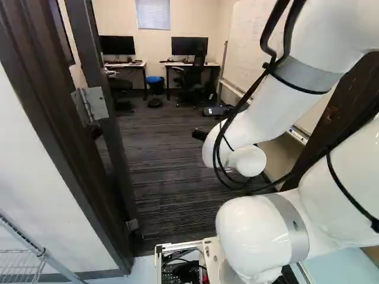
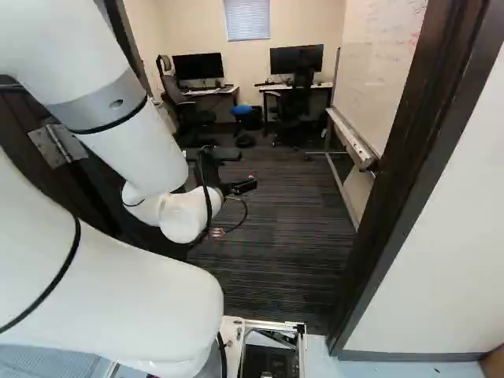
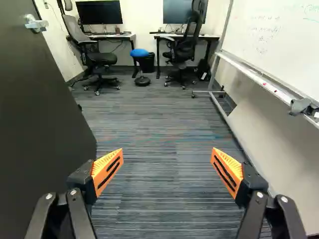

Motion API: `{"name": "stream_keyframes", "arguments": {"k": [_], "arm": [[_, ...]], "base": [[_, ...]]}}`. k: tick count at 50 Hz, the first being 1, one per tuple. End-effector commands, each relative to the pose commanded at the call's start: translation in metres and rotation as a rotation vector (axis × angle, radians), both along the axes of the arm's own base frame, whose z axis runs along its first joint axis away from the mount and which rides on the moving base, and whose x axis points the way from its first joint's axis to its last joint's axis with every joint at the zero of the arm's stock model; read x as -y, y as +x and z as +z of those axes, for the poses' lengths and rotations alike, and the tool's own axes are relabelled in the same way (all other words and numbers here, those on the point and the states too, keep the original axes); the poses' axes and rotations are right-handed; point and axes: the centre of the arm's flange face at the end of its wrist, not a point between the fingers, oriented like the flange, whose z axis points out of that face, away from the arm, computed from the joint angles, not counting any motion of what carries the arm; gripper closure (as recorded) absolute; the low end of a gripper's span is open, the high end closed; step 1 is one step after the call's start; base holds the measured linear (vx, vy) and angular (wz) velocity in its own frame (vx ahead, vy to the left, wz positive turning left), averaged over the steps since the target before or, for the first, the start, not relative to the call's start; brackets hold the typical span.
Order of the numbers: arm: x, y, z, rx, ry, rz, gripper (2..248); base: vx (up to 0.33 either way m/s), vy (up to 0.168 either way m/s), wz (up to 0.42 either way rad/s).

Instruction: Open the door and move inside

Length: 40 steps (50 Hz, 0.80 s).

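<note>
Door open, way in ahead

The door (image 3: 45,124) stands swung inward beside the end effector (image 3: 167,155), with its lever handle (image 3: 36,24) farther along the panel. The end effector is open and grips nothing; its orange pads (image 3: 107,172) stand wide apart over the striped floor (image 3: 159,119).

The door looks stiff and fairly heavy, though its hinge (image 1: 90,105), at the left of the left base view, should carry the weight and let it swing. If it needs more room, a slow push on the flat panel near the handle edge should take least effort; close to the hinge it would feel much heavier. The smooth handle could slip under a loose grip, so pull only with both pads squarely round the lever. Driving in seems the step in hand, keeping the arm clear of the door frame (image 2: 409,173) and the whiteboard (image 3: 279,45).
</note>
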Motion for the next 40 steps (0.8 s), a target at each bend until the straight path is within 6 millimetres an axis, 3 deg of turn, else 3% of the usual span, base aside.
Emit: {"name": "stream_keyframes", "arguments": {"k": [40], "arm": [[0.0000,0.0000,0.0000,0.000,0.000,0.000,3]], "base": [[0.172,-0.014,-0.011]]}}
